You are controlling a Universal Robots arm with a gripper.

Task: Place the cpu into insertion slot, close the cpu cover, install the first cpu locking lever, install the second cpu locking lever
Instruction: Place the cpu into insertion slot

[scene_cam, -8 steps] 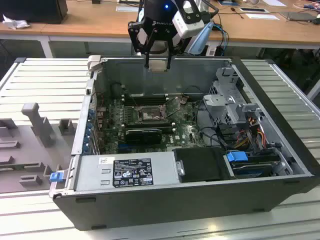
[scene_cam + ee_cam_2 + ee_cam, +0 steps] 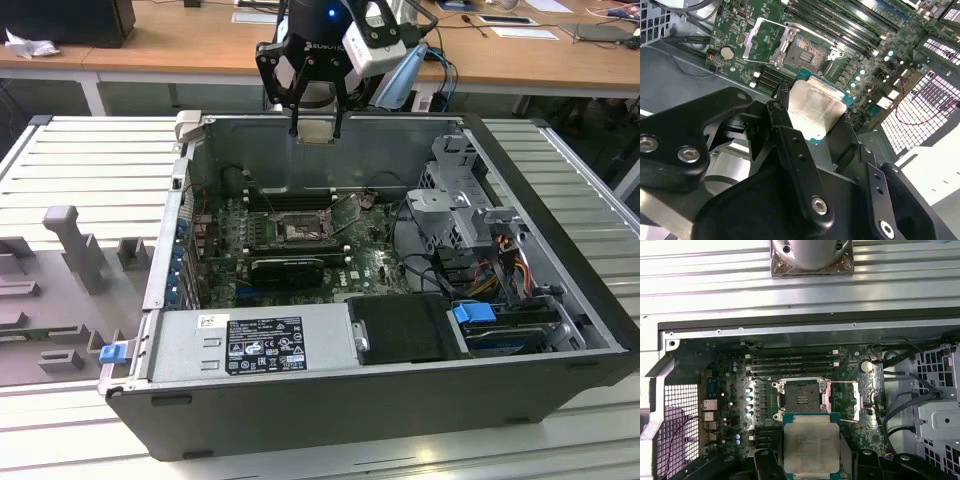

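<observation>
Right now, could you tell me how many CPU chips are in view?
1: the cpu is held by the gripper, clear of the empty insertion slot; parts of the case are hidden.

Chip (image 2: 811, 447): silvery-grey top with a dull sheen, green border at the edge.
Socket (image 2: 801, 400): dark centre, silvery rim.
Cover frame (image 2: 750, 44): plain silvery metal.
Circuit board (image 2: 375, 262): green, crossed by long black memory slots (image 2: 792, 365).
End effector (image 2: 318, 128): black.
Computer case (image 2: 400, 400): dark grey outside, pale grey inside.
Clips (image 2: 474, 313): bright blue.
Table (image 2: 90, 160): light grey, ribbed in parallel stripes.
</observation>
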